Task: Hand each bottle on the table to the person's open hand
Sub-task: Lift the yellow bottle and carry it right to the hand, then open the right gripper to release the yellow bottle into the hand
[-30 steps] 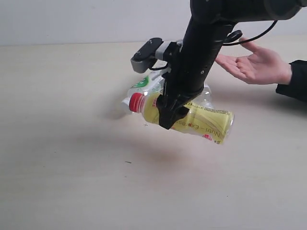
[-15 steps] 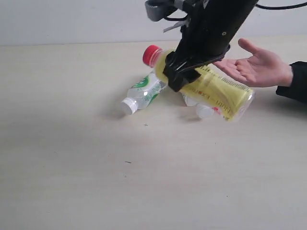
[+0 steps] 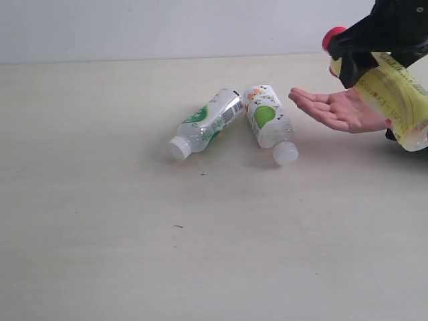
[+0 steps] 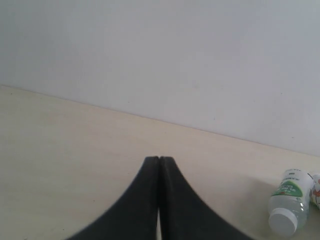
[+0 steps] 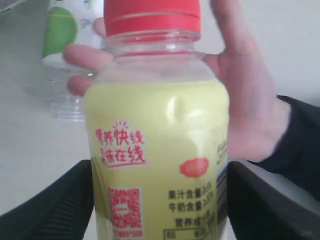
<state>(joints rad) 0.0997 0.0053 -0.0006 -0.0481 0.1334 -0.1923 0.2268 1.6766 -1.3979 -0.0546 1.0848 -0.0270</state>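
My right gripper (image 3: pixel 364 57) is shut on the yellow bottle (image 3: pixel 393 97) with the red cap (image 3: pixel 331 35), holding it tilted in the air just above the person's open hand (image 3: pixel 334 108). The right wrist view shows that yellow bottle (image 5: pixel 157 150) filling the space between the black fingers (image 5: pixel 65 200), with the palm (image 5: pixel 250 110) behind it. Two clear white-capped bottles lie on the table (image 3: pixel 134 234): one (image 3: pixel 207 122) left of the other (image 3: pixel 269 122). My left gripper (image 4: pixel 159 161) is shut and empty, out of the exterior view. The clear bottle with the red label is out of view.
The person's dark sleeve (image 3: pixel 391 136) enters at the right edge. A pale wall (image 3: pixel 167 27) runs behind the table. In the left wrist view one white-capped bottle (image 4: pixel 289 207) lies at the edge of the picture.
My right arm has swung up and to the right with the yellow bottle, from over the two lying bottles to above the open hand. The two lying bottles are now fully exposed.
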